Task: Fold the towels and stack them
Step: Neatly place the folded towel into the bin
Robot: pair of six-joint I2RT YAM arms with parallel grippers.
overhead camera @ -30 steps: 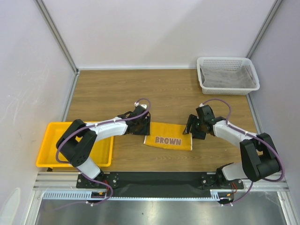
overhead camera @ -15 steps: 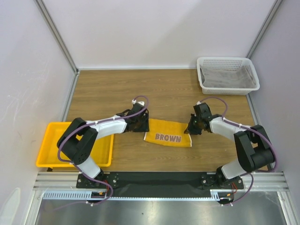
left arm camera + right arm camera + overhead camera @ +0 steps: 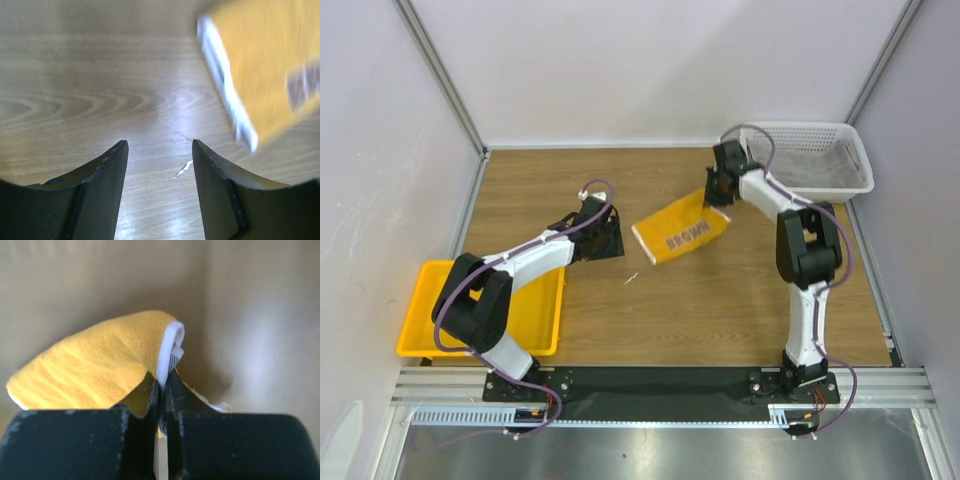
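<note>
towels: 2 | BROWN towel | grey towel | right claw pinching BROWN towel | left claw parted, empty

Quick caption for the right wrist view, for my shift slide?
Right claw shut on the white-edged corner of the yellow-orange towel, wooden table behind.

High rear overview, close wrist views, common towel
</note>
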